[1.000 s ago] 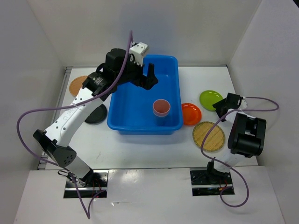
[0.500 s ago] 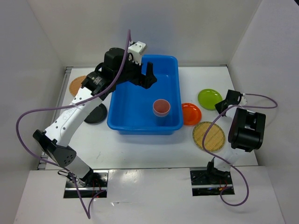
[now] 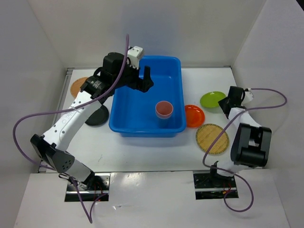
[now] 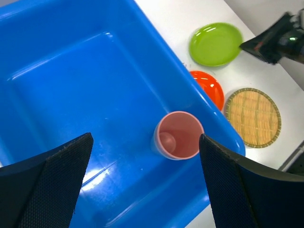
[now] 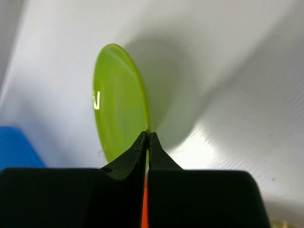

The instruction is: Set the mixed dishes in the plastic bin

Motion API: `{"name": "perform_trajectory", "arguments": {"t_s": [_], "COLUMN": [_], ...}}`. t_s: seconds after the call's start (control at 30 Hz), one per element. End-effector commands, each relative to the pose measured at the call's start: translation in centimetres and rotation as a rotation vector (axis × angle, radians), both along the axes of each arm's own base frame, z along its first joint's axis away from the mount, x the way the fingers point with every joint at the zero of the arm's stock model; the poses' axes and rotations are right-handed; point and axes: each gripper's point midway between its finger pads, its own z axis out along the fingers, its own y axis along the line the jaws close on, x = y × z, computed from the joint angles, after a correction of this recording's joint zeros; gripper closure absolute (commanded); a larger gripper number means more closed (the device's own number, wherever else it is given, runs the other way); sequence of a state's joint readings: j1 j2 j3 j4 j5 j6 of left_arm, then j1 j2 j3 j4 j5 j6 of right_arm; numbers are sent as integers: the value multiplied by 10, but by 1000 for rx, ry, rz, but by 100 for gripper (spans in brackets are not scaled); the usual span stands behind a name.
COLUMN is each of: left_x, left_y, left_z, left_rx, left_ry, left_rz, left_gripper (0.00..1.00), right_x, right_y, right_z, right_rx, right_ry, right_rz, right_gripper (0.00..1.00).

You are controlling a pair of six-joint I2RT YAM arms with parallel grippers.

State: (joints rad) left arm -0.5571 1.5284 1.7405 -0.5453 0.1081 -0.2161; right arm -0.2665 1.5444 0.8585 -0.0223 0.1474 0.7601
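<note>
Lime-green plate (image 3: 212, 99) is pinched at its rim by the outstretched right gripper (image 3: 225, 105). The left gripper (image 3: 145, 80) hangs spread wide over the blue bin (image 3: 128, 111).

- One pink cup (image 4: 177, 135), below and between the spread fingers of the left gripper (image 3: 147, 79).
- One plastic bin (image 3: 147, 130), under those same fingers.
- One lime-green plate (image 5: 118, 102), its rim pinched at the closed fingertips of the right gripper (image 5: 147, 137).
- One orange plate (image 3: 195, 116), near the right fingertips.
- Two tan woven plates: one (image 3: 212, 138) near the right fingers, one (image 3: 77, 86) well apart from the left fingers, partly hidden by the arm.
- One black plate (image 3: 98, 118), well apart from both pairs of fingers.
- Five plates in all.
</note>
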Motion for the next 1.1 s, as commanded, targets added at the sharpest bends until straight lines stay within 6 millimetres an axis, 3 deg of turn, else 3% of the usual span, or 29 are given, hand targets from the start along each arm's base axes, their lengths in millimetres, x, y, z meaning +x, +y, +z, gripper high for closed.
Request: {"name": "perform_trajectory", "arguments": {"t_s": [0.0,0.03,0.07,0.1,0.17,0.23,0.47,0.5,0.53,0.6,0.63,0.7,0.77,0.8,0.87,0.9,0.93,1.0,1.03,1.07], "left_x": [-1,3,0,3,0,4,33,28,32,29,28,27,26,22,19,13,13,8,7,6], "left_y": [17,21,22,26,30,41,130,136,152,165,181,194,217,222,237,238,243,251,252,257], "left_z": [29,27,28,19,21,11,-4,-13,-12,-8,-24,-25,-39,-42,-51,-65,-72,-89,-95,-100], "left_rx": [-64,-63,-72,-61,-76,-56,-158,-190,-220,-267,-262,-280,-301,-316,-361,-371,-380,-387,-396,-394], "left_ry": [-75,-75,-72,-56,-58,-45,-11,12,-1,-22,5,1,41,51,74,101,115,152,172,180], "left_rz": [57,70,73,84,87,129,512,528,564,586,632,665,742,753,805,803,817,844,845,862], "left_gripper": [2,2,2,2,2,2,2,2,2,2,2,0,0,0,0,0,0,0,0,0], "right_x": [11,6,7,2,-4,-9,-25,-26,-25,-17,-14,1,12,27,37,52,60,74,80,91], "right_y": [20,19,37,42,48,67,110,114,120,136,146,160,189,200,234,247,255,281,285,290], "right_z": [84,91,98,103,130,163,251,258,269,276,285,282,287,273,277,256,270,245,254,240], "right_rx": [-130,-173,-185,-202,-235,-238,-249,-251,-258,-252,-255,-251,-240,-238,-255,-258,-275,-321,-346,-344], "right_ry": [-179,-180,-195,-194,-254,-340,-592,-613,-646,-676,-711,-713,-734,-706,-716,-661,-674,-601,-614,-586], "right_rz": [1,-36,-17,-20,-42,-18,103,123,149,235,277,347,491,542,681,731,736,795,793,800], "right_gripper": [100,100,100,100,100,100,100,100,100,100,100,100,100,100,100,100,100,100,100,100]}}
